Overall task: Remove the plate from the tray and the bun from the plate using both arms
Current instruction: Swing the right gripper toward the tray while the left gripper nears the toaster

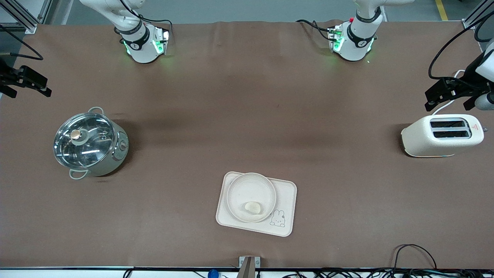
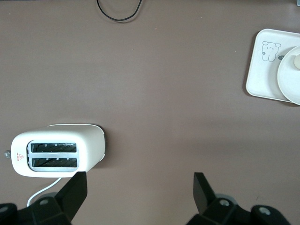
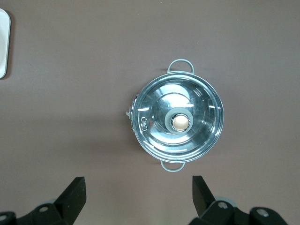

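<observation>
Start: bun [image 1: 253, 207] on plate [image 1: 251, 197], plate on tray [image 1: 256, 203], toward the bench's [image 1: 247, 116] camera edge.
Left gripper [image 2: 138, 190] over bench by the toaster [image 1: 442, 134], right gripper [image 3: 138, 190] by the pot [image 1: 89, 143]; both jaws wide, empty. The plate looks stiff and light, best pinched at its rim; the bun looks soft, so squeeze gently.

Matt brown table cover [image 1: 247, 116], glossy metal pot [image 1: 90, 143], smooth matt tray [image 1: 287, 197]

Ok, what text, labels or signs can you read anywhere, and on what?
Flat cream rectangular tray: rabbit drawing with lettering beneath, too small to read.
White two-slot toaster: red triangle sign with tiny text, unreadable.
Pale-green pot with glass lid: marks on the lid, illegible.
Nothing else carries text.
</observation>
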`<control>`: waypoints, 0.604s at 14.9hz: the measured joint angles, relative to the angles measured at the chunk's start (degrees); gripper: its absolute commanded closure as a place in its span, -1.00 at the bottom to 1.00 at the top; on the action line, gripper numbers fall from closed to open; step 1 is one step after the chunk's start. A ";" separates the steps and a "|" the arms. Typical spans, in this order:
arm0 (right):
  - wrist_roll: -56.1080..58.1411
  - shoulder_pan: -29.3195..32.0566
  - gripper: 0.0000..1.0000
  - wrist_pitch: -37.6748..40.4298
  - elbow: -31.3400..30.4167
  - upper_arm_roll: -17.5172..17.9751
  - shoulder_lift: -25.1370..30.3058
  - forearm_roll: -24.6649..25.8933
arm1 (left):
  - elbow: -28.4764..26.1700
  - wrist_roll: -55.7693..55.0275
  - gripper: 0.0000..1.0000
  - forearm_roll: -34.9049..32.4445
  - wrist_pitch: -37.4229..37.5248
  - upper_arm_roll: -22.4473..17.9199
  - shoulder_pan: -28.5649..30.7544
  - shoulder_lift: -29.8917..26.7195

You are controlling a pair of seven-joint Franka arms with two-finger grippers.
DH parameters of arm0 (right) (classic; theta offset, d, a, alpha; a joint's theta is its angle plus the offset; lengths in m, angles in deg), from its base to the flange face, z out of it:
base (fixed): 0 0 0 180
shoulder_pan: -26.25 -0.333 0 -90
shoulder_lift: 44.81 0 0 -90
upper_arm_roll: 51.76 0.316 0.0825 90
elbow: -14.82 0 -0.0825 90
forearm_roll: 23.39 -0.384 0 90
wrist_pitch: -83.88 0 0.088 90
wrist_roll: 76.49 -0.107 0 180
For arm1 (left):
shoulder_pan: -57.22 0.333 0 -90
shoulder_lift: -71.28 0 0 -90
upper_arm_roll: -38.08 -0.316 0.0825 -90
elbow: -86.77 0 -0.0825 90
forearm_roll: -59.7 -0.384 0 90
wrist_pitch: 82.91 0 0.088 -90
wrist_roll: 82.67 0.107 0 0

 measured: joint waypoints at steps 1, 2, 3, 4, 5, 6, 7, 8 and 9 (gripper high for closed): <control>0.00 0.00 -1.00 0.00 -0.03 0.01 -0.09 0.00 | 0.01 -0.03 -1.00 0.00 0.00 0.00 -0.01 0.00; 0.00 0.00 -1.00 0.00 -0.04 0.01 -0.17 0.00 | 0.04 -0.09 -1.00 0.00 0.00 0.00 -0.04 0.00; 0.00 0.00 -1.00 0.00 -0.06 0.01 -0.22 0.00 | 0.07 -0.19 -1.00 0.00 0.01 0.02 -0.06 0.00; 0.00 0.00 -1.00 -0.04 -0.08 0.02 -0.28 0.00 | 0.07 -0.27 -1.00 0.00 0.01 0.02 -0.05 0.00; 0.00 -0.06 -1.00 -0.10 -0.10 0.07 -0.35 0.00 | 0.07 -0.28 -1.00 0.00 0.07 0.02 -0.02 0.01; 0.00 -0.30 -1.00 -0.17 -0.11 0.15 -0.45 -0.04 | 0.05 -0.26 -1.00 0.00 0.23 0.02 -0.03 0.06; 0.00 -0.79 -1.00 -0.38 -0.13 0.24 -0.62 -0.30 | -0.05 -0.24 -1.00 0.00 0.51 0.05 -0.13 0.22; -0.06 -1.35 -1.00 -0.95 -0.14 0.35 -0.95 -1.10 | -0.36 -0.24 -1.00 0.09 0.72 0.13 -0.50 0.56; -0.14 -1.86 -1.00 -2.18 -0.15 0.47 -1.51 -2.64 | -1.01 -0.47 -1.00 0.63 0.72 0.25 -1.30 1.14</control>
